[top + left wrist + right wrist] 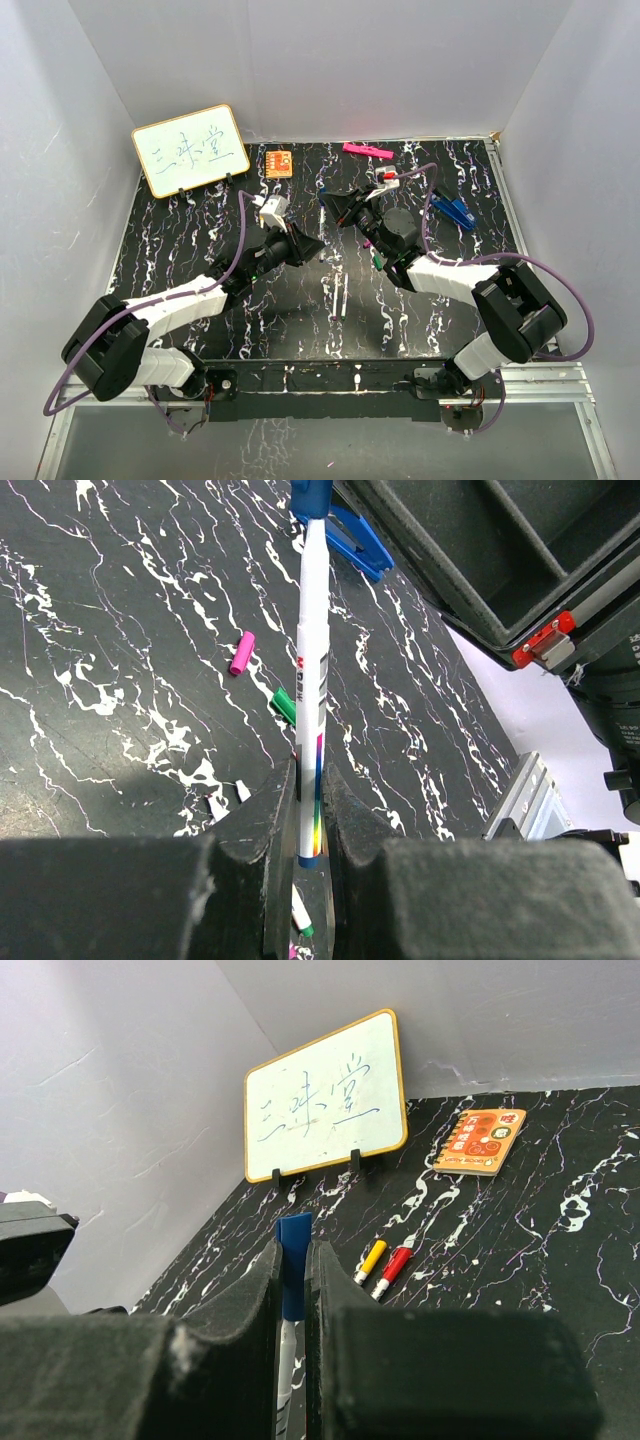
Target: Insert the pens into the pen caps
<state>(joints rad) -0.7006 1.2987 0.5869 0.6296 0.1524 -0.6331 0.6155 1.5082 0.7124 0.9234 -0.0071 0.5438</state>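
Thin white pen with a rainbow-printed barrel [312, 660] pinched between the fingers of the left gripper [308, 815], its far end in the small blue plastic cap [294, 1230], cap clamped tight in the right gripper [295, 1255], loose pink cap [242, 652] and green cap [284, 704] lying apart on the black marbled table [100, 630]

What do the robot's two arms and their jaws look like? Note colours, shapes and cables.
Both the left arm and the right arm have white link shells between bulky black joint housings. A purple cable loops loosely along each arm. A small white camera unit sits at each wrist. The jaws are matte black, thick and blocky, with flat inner faces.
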